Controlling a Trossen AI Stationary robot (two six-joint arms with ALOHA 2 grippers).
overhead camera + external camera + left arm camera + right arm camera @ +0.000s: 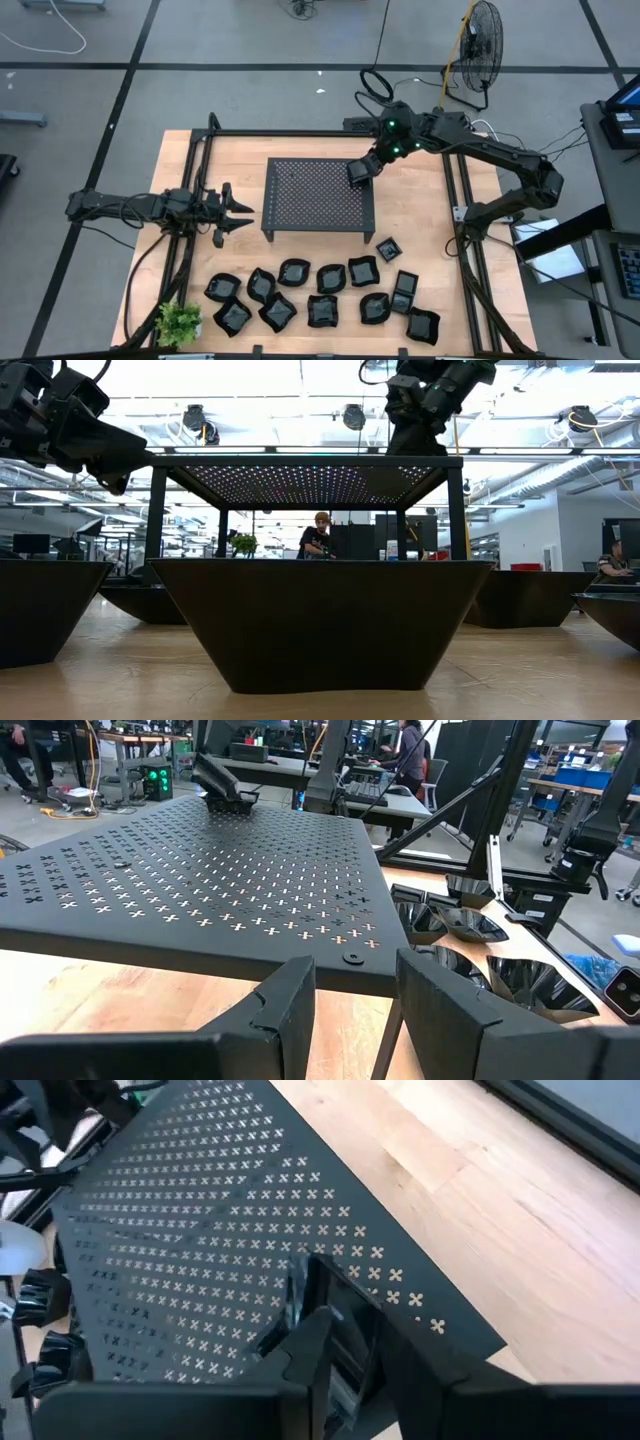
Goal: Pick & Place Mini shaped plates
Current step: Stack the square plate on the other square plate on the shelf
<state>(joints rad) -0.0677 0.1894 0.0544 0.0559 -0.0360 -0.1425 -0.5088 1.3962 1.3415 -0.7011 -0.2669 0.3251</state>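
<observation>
Early stage: right jaws, slightly parted around one square mini plate on the rack corner; left jaws half-open, empty; remaining plates on counter.

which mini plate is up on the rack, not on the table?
The square plate at the rack's far right corner, at the right gripper. All others sit on the table.

This is a robotics lab or open workshop hall: a concrete floor with a standing fan, ceiling lights, workbenches, and people seated at monitors.
</observation>
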